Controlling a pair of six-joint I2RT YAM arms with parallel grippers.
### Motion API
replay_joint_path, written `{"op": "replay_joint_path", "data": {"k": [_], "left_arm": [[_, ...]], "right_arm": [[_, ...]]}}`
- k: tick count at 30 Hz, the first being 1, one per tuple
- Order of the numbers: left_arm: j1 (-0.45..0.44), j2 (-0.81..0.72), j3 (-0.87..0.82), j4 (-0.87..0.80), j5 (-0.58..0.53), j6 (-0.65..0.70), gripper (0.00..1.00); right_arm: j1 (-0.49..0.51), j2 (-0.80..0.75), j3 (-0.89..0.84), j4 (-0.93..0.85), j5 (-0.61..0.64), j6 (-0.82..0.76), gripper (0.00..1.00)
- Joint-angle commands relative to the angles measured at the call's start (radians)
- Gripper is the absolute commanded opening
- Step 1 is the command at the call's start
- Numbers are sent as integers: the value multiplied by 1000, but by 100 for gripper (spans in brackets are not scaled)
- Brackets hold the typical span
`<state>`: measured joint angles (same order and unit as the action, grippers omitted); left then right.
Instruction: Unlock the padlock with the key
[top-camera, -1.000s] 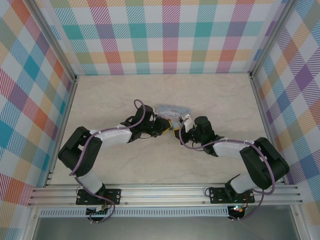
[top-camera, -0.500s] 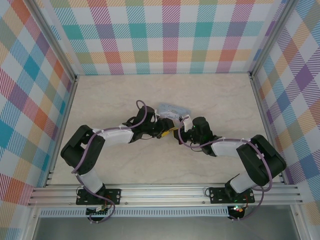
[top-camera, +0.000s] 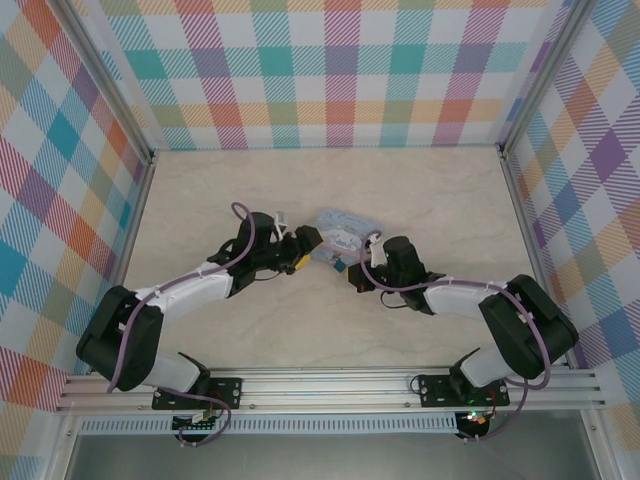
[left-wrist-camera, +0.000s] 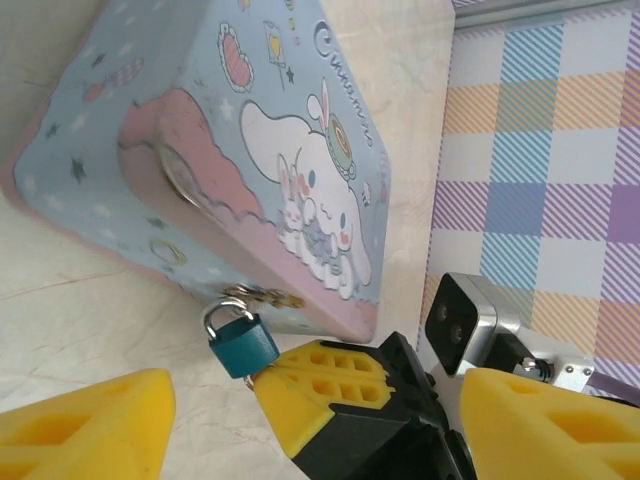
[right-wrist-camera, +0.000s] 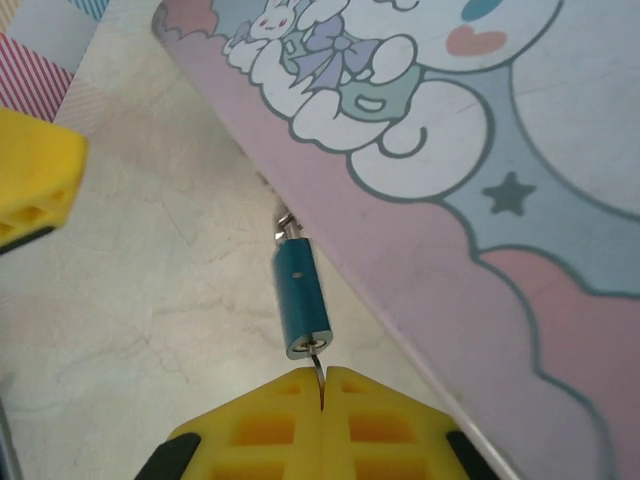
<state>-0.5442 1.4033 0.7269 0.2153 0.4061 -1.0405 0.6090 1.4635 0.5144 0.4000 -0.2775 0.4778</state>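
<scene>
Padlock (right-wrist-camera: 302, 300) hangs locked on the tin's (right-wrist-camera: 480, 150) front. Right gripper (right-wrist-camera: 322, 385) pinches the key (right-wrist-camera: 317, 372) at its keyhole; left gripper (top-camera: 305, 247) stands spread beside the tin. Turning remains.

Small teal padlock (right-wrist-camera: 303, 300), silvery shackle closed through the latch of the tin (right-wrist-camera: 480, 150). Thin key (right-wrist-camera: 315, 366), tip in the keyhole, pinched in right tool (right-wrist-camera: 322, 388).

The small teal metal padlock (right-wrist-camera: 303, 310) has a silvery shackle; the slim metal key (right-wrist-camera: 317, 371) looks grey. The rectangular tin box (left-wrist-camera: 250, 170) is light blue and pink with white cartoon rabbits. The right claw (right-wrist-camera: 322, 380) is yellow, the desk (top-camera: 420, 190) cream marble, the walls (top-camera: 330, 80) pastel plaid.
</scene>
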Motion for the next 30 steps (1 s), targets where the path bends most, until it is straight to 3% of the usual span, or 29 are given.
{"op": "replay_joint_path", "data": {"k": [1, 5, 12, 22, 30], "left_arm": [[4, -10, -56, 31, -3, -49, 67], [-13, 12, -105, 99, -1, -82, 61], [-55, 65, -119, 172, 7, -132, 58], [-164, 130, -134, 276, -80, -309, 43], [-202, 155, -176, 321, -149, -429, 45]], "right_arm": [[15, -25, 1, -49, -2, 52, 0], [12, -51, -40, -44, 36, 61, 0], [16, -69, -19, -96, -21, 86, 0], [46, -105, 69, -268, -60, 141, 0], [54, -82, 103, -324, -48, 212, 0]]}}
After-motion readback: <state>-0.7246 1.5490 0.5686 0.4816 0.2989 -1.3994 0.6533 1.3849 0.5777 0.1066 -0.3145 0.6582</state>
